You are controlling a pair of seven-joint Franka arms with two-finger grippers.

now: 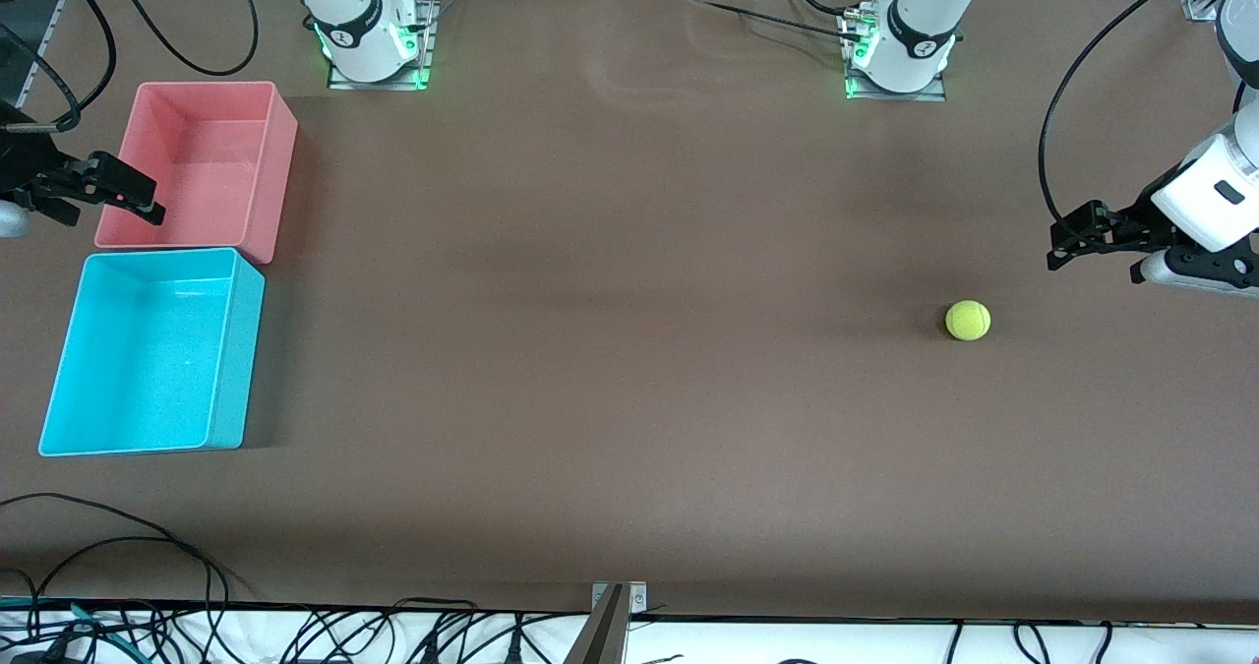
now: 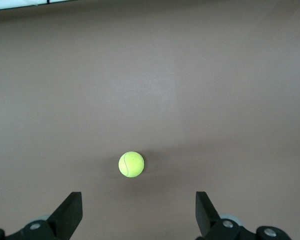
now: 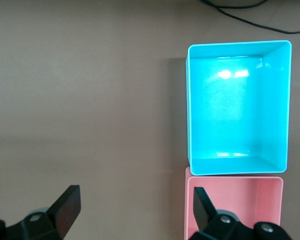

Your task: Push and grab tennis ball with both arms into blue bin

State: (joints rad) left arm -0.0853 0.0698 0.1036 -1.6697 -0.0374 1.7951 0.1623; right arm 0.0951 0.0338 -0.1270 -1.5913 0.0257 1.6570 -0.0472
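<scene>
The tennis ball [image 1: 968,320] is a small yellow-green ball lying on the brown table toward the left arm's end. My left gripper [image 1: 1057,243] hangs open in the air close by it, with nothing between its fingers. In the left wrist view the tennis ball [image 2: 131,164] lies on the table ahead of the open left gripper [image 2: 139,207], apart from both fingers. The blue bin [image 1: 236,369] stands empty at the right arm's end of the table. My right gripper [image 1: 152,202] is open and empty, up in the air by the pink bin's edge. The right wrist view shows the blue bin [image 3: 190,110] ahead of the right gripper [image 3: 136,205].
An empty pink bin [image 1: 280,172] stands against the blue bin, farther from the front camera; it also shows as the pink bin [image 3: 240,210] in the right wrist view. A wide stretch of brown table [image 1: 610,300] lies between ball and bins. Cables run along the table's near edge.
</scene>
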